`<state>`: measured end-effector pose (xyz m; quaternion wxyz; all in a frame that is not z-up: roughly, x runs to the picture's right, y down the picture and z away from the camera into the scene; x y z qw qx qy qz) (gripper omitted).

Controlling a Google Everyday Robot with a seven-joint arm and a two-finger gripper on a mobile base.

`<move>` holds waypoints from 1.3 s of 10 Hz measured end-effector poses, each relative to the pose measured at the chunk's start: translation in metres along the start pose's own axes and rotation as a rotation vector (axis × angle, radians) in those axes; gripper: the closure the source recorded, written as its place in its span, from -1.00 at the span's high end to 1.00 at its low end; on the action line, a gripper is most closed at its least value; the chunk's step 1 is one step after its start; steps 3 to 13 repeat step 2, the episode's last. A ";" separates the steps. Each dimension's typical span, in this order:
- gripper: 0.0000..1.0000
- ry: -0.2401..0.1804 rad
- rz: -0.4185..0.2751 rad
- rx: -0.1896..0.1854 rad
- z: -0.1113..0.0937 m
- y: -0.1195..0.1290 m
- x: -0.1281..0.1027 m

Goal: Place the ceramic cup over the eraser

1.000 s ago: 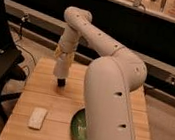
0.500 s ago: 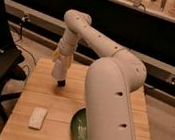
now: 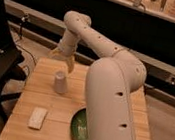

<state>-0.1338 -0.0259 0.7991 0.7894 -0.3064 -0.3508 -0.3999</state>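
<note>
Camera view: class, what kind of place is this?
Probably a lab or workshop: a wooden table with a cup, eraser and green bowl, and the robot's pincer above the cup.

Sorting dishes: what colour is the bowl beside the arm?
Green bowl, camera view; gripper above the cup.

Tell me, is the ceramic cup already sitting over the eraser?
No, the ceramic cup stands on the table apart from the eraser, which lies uncovered nearer the front edge; the pincer hangs just above the cup.
</note>
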 end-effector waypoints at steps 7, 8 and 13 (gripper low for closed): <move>0.41 -0.003 -0.003 -0.002 -0.002 0.000 0.000; 0.41 -0.003 -0.003 -0.002 -0.002 0.000 0.000; 0.41 -0.003 -0.003 -0.002 -0.002 0.000 0.000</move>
